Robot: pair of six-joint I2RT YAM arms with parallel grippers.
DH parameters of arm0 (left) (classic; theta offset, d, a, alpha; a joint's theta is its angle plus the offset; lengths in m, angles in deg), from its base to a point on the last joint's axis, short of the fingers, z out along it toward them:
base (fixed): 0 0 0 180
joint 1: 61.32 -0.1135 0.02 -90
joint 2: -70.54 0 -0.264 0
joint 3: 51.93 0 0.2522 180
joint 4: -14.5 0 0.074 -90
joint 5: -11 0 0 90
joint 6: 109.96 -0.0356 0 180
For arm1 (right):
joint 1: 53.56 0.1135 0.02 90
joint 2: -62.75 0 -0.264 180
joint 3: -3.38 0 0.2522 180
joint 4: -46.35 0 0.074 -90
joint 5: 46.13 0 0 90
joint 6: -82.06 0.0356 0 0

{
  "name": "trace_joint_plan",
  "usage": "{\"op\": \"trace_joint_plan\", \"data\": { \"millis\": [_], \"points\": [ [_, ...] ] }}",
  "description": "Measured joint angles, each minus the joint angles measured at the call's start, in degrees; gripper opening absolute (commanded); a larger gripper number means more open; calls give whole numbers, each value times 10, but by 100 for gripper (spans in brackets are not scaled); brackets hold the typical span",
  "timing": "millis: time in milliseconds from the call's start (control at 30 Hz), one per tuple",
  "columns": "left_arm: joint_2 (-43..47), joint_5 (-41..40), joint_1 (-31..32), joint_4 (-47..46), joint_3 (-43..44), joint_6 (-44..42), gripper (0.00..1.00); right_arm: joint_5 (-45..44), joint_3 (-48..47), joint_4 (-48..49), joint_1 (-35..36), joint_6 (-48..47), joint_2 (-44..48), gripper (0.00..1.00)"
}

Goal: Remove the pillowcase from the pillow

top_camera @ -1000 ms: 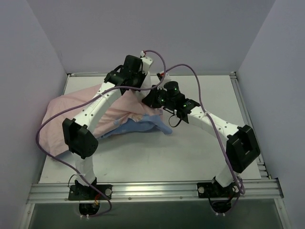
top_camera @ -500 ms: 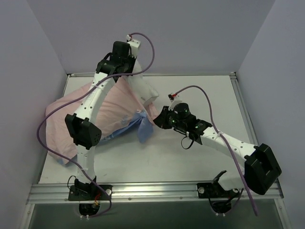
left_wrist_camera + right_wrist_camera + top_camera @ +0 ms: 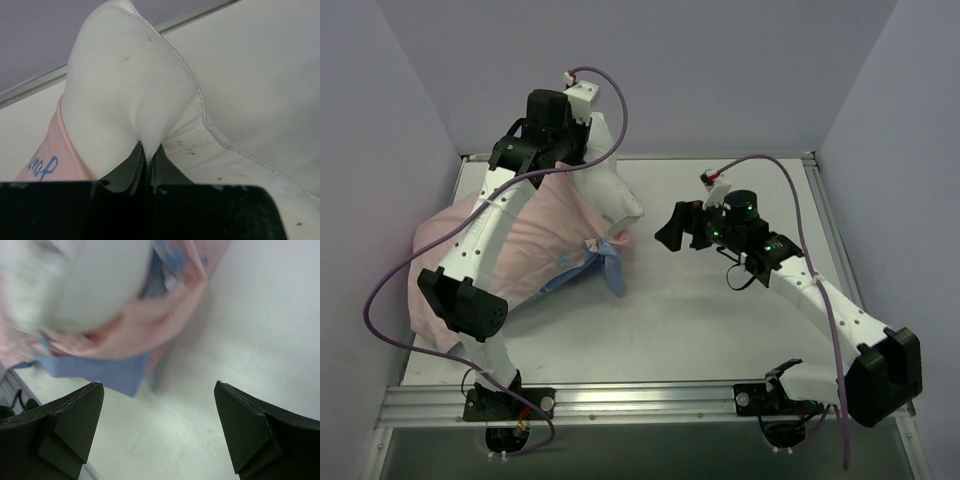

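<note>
The left gripper (image 3: 148,155) pinches the white pillow (image 3: 120,85) by its raised corner; the right gripper (image 3: 157,386) hangs wide open near the pink-and-blue pillowcase (image 3: 165,325).

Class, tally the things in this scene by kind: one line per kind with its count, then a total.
pillow: 1
pillowcase: 1
grippers: 2, the left gripper and the right gripper
Total: 4
</note>
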Motion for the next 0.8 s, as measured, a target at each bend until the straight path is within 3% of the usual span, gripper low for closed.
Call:
{"op": "trace_joint_plan", "data": {
  "millis": [100,200,400,600,700,733,767,800],
  "points": [
    [23,9,6,-2,-25,-3,2,12,-54,17,-2,-20,57,100],
    [23,16,12,-2,-33,-7,2,32,-110,63,14,-29,48,100],
    [23,21,18,1,-37,-9,2,41,-217,117,81,-47,-121,100],
    [23,33,18,18,-49,-9,2,33,-261,125,98,-64,-268,97],
    [23,33,17,16,-60,-9,2,52,-274,127,98,-63,-288,54],
    [23,33,17,16,-60,-11,2,63,-276,133,98,-61,-292,12],
    [23,33,17,16,-60,-12,28,73,-276,140,98,-56,-295,0],
    [23,33,17,17,-60,-16,81,85,-276,153,97,-45,-298,0]
  ]
}}
